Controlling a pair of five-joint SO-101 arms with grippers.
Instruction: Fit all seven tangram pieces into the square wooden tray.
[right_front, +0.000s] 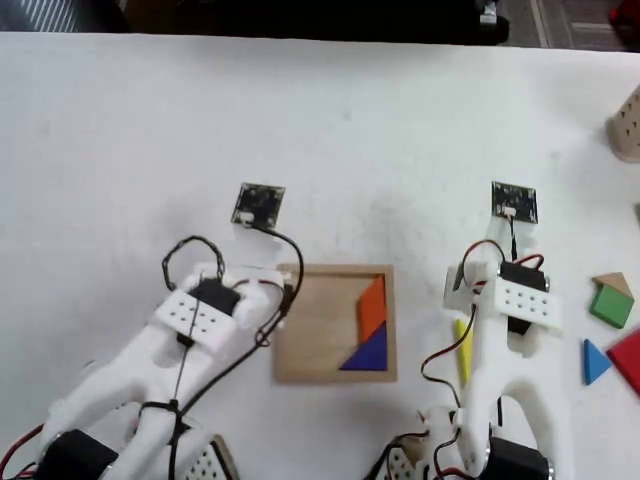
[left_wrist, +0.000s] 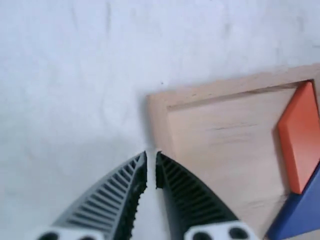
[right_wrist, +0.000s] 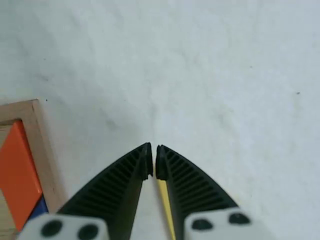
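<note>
Left gripper, fingers together, sits at the wooden tray edge. Right gripper, also together, is by a yellow piece, with a green piece beyond.

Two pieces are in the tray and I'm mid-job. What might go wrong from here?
1. The right gripper pinches the yellow piece by a thin edge, so it may twist or slip on the way to the tray.
2. The left gripper, shut, sits right at the tray's rim. A bump there might shift the tray and unseat the orange piece and blue piece inside.
</note>
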